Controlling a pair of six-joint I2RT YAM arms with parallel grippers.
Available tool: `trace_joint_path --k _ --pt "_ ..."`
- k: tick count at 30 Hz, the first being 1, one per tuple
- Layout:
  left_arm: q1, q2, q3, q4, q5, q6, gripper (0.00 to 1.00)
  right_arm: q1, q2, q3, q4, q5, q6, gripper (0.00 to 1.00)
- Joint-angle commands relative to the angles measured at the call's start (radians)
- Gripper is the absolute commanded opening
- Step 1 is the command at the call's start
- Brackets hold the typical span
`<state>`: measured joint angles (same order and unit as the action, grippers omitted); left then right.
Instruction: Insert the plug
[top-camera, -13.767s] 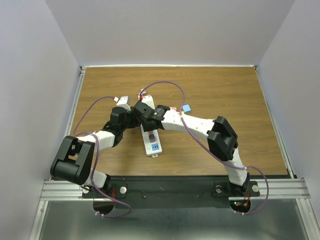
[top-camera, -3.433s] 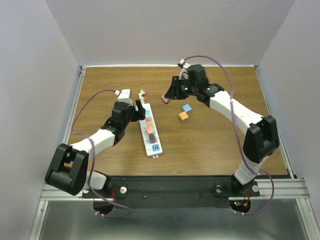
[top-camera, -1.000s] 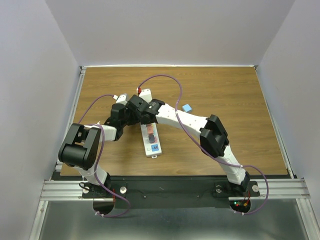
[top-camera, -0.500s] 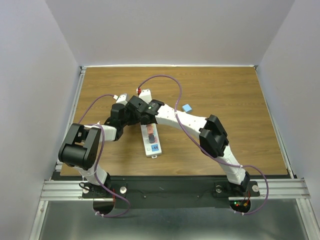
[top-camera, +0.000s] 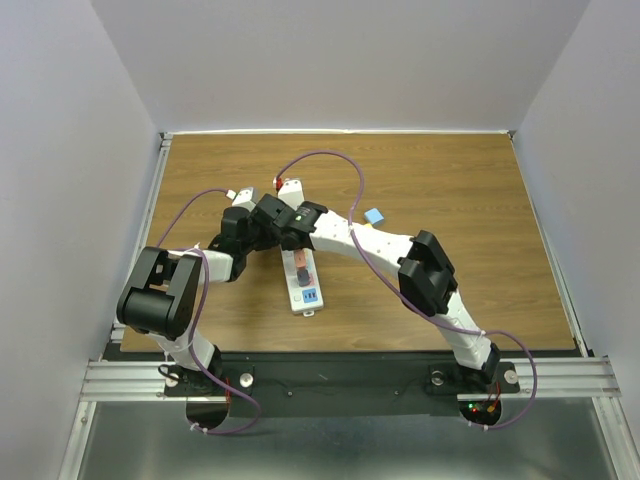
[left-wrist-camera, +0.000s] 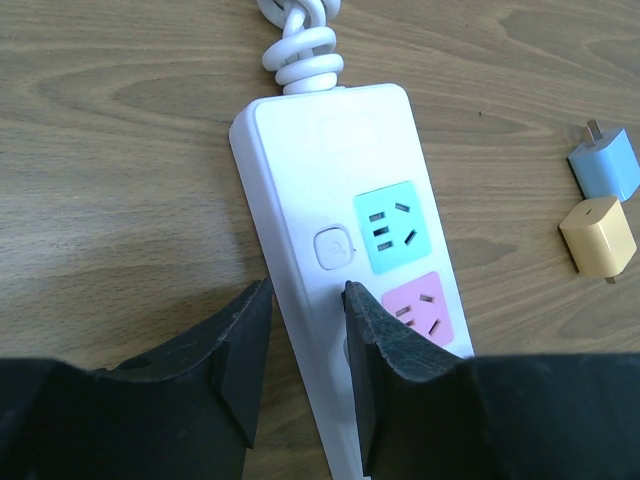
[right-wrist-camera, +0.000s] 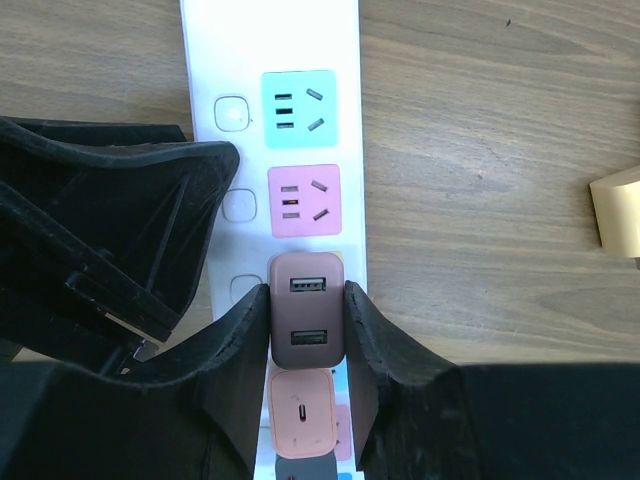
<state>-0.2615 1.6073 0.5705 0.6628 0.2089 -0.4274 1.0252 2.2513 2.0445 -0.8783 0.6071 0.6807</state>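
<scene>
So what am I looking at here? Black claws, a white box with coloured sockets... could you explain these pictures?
Two robot arms stand at a wooden table. One picture looks down from above. The other two come from a camera on each wrist, so the black shapes there are that arm's own fingers, plus the left gripper at the left of the right wrist view. The white box is a power strip. The left gripper is partly open at its edge. The right gripper is shut on a brown charger, holding it at the strip beside a pink charger; whether it is fully seated I cannot tell. A blue charger and a yellow charger lie loose on the table.
</scene>
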Motion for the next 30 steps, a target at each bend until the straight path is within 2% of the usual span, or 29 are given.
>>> trace_joint_path --k 1,10,30 --pt "0.002 0.009 0.023 0.014 0.014 0.013 0.45 0.016 0.021 -0.029 -0.045 -0.015 0.025 0.0" --pt "0.005 0.013 0.025 0.012 0.02 0.012 0.45 0.029 0.005 -0.102 -0.041 -0.053 0.075 0.0" --pt "0.008 0.02 0.029 0.012 0.033 0.015 0.44 0.035 0.017 -0.175 0.042 -0.073 0.074 0.0"
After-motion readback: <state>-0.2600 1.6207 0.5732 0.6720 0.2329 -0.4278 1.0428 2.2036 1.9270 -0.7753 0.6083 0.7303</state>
